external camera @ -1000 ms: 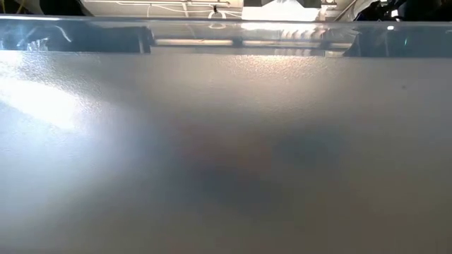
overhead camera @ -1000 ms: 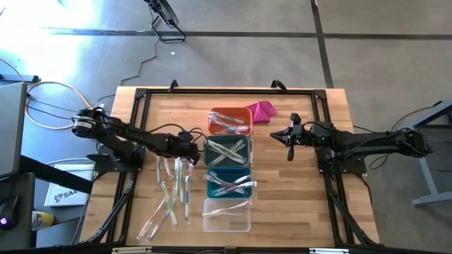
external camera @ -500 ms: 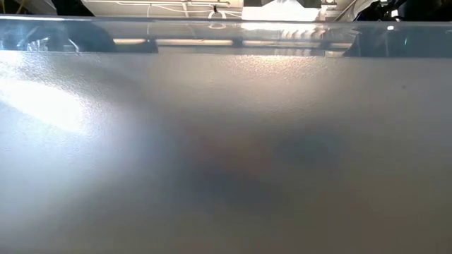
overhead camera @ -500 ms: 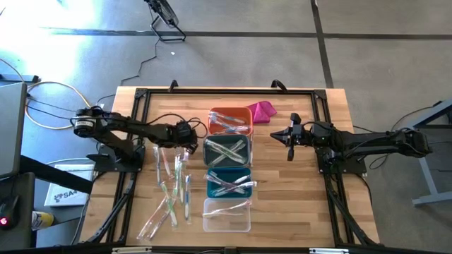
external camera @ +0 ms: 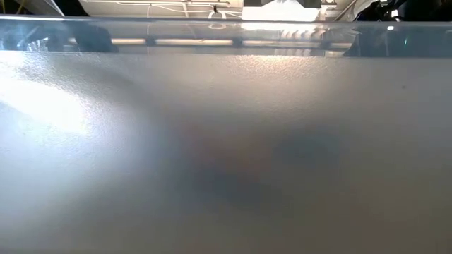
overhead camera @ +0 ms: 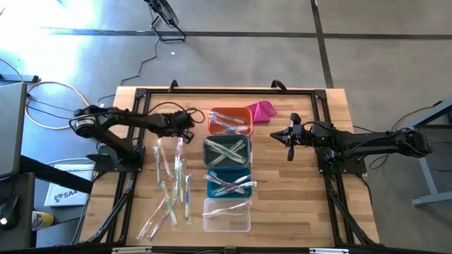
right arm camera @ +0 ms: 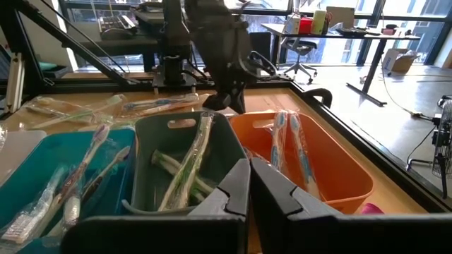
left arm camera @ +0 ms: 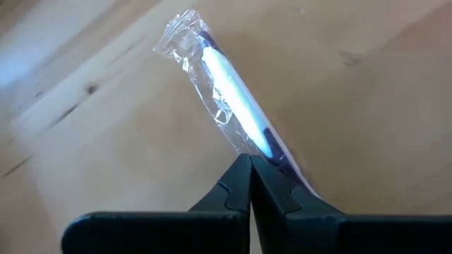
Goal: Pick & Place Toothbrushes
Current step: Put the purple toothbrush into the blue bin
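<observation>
Left gripper (overhead camera: 185,127) sits above the tabletop (overhead camera: 296,190), just left of the orange bin (overhead camera: 230,121). Its fingers (left arm camera: 240,185) are pressed together, empty, just over the end of a wrapped toothbrush (left arm camera: 226,95); the white-and-blue brush in its crinkled clear wrapper sticks out past the fingertips, with bare wood behind it.

Loose toothbrushes (overhead camera: 171,187) lie scattered on the wood left of the bin column, several crossing one another, below the left gripper in the high view.

Four bins stand in a line down the middle of the tabletop: orange, grey bin (overhead camera: 227,150), teal bin (overhead camera: 228,182), clear bin (overhead camera: 227,214). Each holds a few wrapped brushes, except the clear one, which holds just one. In the right wrist view the grey one holds green-tinted brushes, the orange one blue-and-white, the teal one pinkish.

Magenta cloth (overhead camera: 262,111) lies just right of the orange bin, near the far edge.

Right gripper (overhead camera: 289,137) hovers right of the bins, apart from them, pointing toward them. Its fingers (right arm camera: 233,190) are pressed together with nothing between them.

Low view: blocked by a blurred grey surface; nothing of the task is readable there.
</observation>
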{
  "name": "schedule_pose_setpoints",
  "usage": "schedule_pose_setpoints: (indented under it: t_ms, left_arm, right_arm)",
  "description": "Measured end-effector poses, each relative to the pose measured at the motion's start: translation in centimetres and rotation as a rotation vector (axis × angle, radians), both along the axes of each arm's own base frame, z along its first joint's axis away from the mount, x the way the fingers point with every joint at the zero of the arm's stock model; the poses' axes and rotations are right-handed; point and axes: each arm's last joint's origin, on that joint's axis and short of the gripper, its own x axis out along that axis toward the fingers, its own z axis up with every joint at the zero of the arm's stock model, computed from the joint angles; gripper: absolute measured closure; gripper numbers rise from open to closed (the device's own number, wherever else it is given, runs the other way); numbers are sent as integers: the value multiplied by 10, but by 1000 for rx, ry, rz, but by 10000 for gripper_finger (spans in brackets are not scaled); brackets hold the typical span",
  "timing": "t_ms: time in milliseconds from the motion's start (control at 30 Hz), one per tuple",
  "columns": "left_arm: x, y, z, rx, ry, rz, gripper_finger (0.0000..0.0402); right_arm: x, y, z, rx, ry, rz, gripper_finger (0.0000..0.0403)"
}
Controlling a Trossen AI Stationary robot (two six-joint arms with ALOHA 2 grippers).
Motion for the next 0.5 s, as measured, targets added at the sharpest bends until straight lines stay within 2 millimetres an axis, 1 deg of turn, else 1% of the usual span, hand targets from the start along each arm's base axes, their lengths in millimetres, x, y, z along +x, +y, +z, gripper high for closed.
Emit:
schedule_pose_setpoints:
  t_ms: [133, 233, 500]
  left_arm:
    - [-3, 10, 0, -32, -15, -10, 401]
    - [-3, 9, 4, -47, -27, -40, 402]
    - [-13, 4, 28, -18, -98, -46, 402]
  right_arm:
    - [0, 0, 0, 0, 0, 0, 398]
    - [0, 0, 0, 0, 1, 0, 398]
    - [0, 0, 0, 21, 1, -3, 398]
